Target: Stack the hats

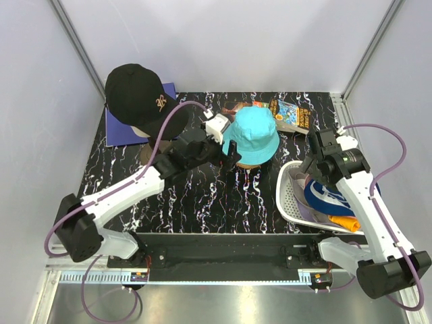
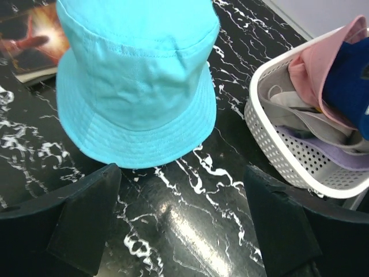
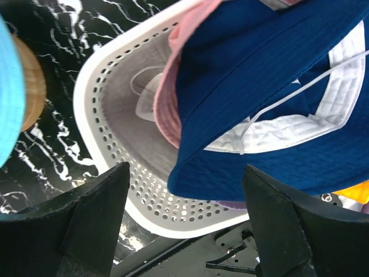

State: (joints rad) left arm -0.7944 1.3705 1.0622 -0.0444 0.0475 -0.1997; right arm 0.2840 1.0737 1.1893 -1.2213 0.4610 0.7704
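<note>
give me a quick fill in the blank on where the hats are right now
1. The black baseball cap sits at the far ____ corner of the black marble-patterned table.
2. The white perforated plastic basket holding the blue-and-white fabric bucket hat stands on the table's ____ side.
3. The left arm's fingers stand ____, just short of the teal fabric bucket hat.
Missing words: left; right; open.

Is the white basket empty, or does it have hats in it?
Not empty. The white basket holds a blue-and-white hat, a pink hat, a lavender hat and an orange hat, piled above its rim.
</note>
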